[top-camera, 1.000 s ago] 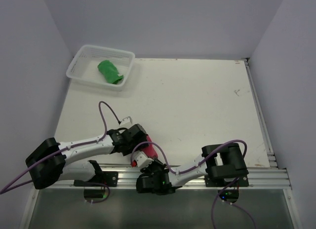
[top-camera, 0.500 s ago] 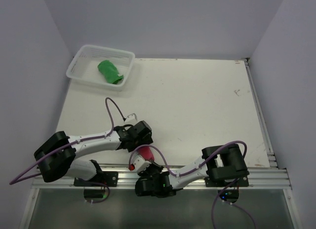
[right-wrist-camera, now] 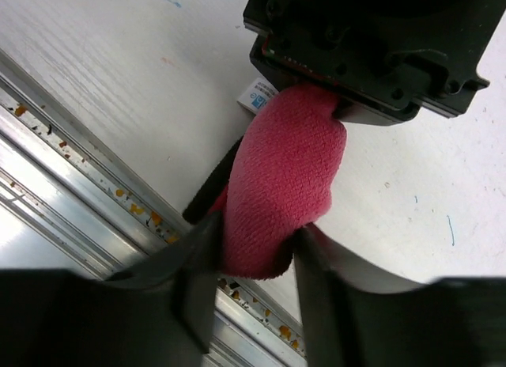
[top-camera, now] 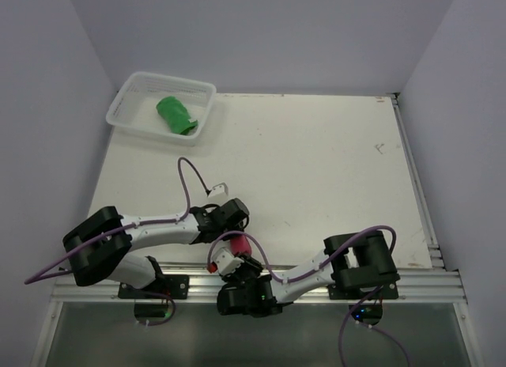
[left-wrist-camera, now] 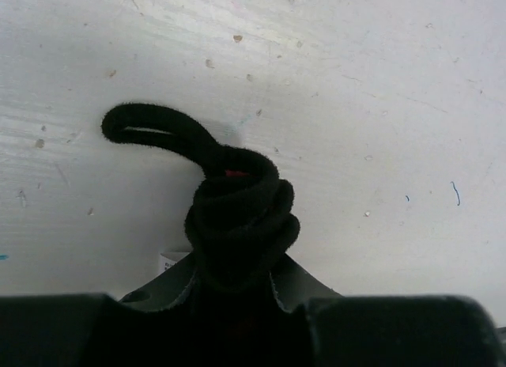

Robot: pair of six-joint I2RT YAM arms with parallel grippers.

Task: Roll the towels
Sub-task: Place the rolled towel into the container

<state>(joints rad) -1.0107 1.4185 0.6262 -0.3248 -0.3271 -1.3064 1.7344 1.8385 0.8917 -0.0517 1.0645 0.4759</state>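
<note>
Soft red cloth towel [right-wrist-camera: 288, 177], dark grey underside, mid-roll at the near edge of the white table [top-camera: 316, 161].
My right gripper [right-wrist-camera: 254, 256] is letting go of it and my left gripper [left-wrist-camera: 233, 278] clamps it; I judge the loose tail needs tucking next. The bright green cloth towel [top-camera: 175, 114] lies in the far white mesh basket [top-camera: 150, 130].
</note>
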